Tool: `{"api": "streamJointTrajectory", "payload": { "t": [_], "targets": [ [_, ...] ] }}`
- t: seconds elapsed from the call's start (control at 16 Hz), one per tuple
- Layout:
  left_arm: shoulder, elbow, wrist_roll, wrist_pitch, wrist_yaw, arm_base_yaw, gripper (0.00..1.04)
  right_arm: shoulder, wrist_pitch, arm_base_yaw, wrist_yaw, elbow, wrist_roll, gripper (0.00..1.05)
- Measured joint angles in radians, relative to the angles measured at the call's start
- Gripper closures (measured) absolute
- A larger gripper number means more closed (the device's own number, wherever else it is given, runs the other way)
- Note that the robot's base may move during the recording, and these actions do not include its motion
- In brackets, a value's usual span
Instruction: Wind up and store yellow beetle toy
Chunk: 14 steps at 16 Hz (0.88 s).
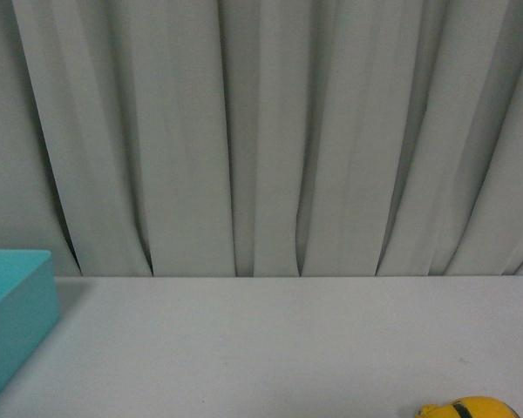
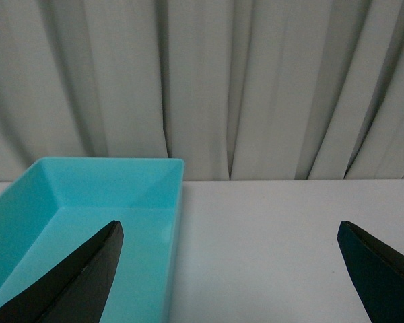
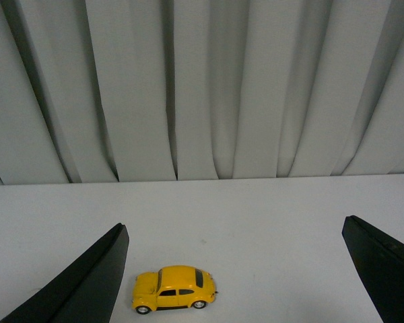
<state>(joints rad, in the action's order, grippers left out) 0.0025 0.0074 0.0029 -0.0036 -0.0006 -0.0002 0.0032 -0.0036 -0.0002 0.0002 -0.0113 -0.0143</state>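
One yellow beetle toy (image 3: 175, 288) on the table (image 1: 288, 340). It stands upright on its wheels and shows side-on to the right wrist camera. Two wheels are visible, with dark windows and a dark band across the roof. The front view catches only its roof, at the lower edge on the robot's right.

One teal bin (image 1: 13, 322) sits at the far left of the table, well apart from the toy. The left wrist view shows the part of its interior in sight holding nothing. One of its walls runs just short of the curtain (image 1: 261, 131).

One pleated pale curtain hangs behind the table's far edge across all three views.

Two grippers, each seen only from its own wrist camera.

Right gripper (image 3: 234, 225): two dark fingers (image 3: 87, 282) spread wide, released, holding nothing. It is raised off the table. The toy lies ahead of the gap between the fingers, nearer one finger than the other, and touches neither.

Left gripper (image 2: 229, 232): two dark fingers, also spread wide, with nothing held. One finger shows in front of the bin's interior and the other in front of bare table.

Neither arm appears in the front view.
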Motion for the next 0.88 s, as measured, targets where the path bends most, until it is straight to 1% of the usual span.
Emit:
{"api": "streamJointTrajectory", "payload": {
  "t": [0.5, 0.56, 0.63, 0.69, 0.75, 0.81, 0.88],
  "targets": [
    [0.0, 0.0, 0.0, 0.0, 0.0, 0.0, 0.07, 0.002, -0.008, 0.002, 0.008, -0.001, 0.004, 0.07],
    [0.0, 0.0, 0.0, 0.0, -0.001, 0.0, 0.07, 0.043, -0.101, 0.058, 0.13, -0.027, 0.046, 0.07],
    [0.0, 0.0, 0.0, 0.0, 0.001, 0.0, 0.07, 0.122, -0.072, 0.05, 0.166, -0.036, 0.067, 0.07],
    [0.0, 0.0, 0.0, 0.0, 0.0, 0.0, 0.07, 0.212, 0.044, -0.063, 0.088, -0.045, 0.074, 0.07],
    [0.0, 0.0, 0.0, 0.0, 0.0, 0.0, 0.07, 0.387, 0.233, -0.219, -0.06, -0.081, 0.069, 0.07],
    [0.0, 0.0, 0.0, 0.0, 0.0, 0.0, 0.07, 0.577, 0.409, -0.343, -0.234, -0.132, 0.064, 0.07],
    [0.0, 0.0, 0.0, 0.0, -0.002, 0.0, 0.07, 0.787, 0.589, -0.448, -0.386, -0.195, 0.048, 0.07]
  ]
}}
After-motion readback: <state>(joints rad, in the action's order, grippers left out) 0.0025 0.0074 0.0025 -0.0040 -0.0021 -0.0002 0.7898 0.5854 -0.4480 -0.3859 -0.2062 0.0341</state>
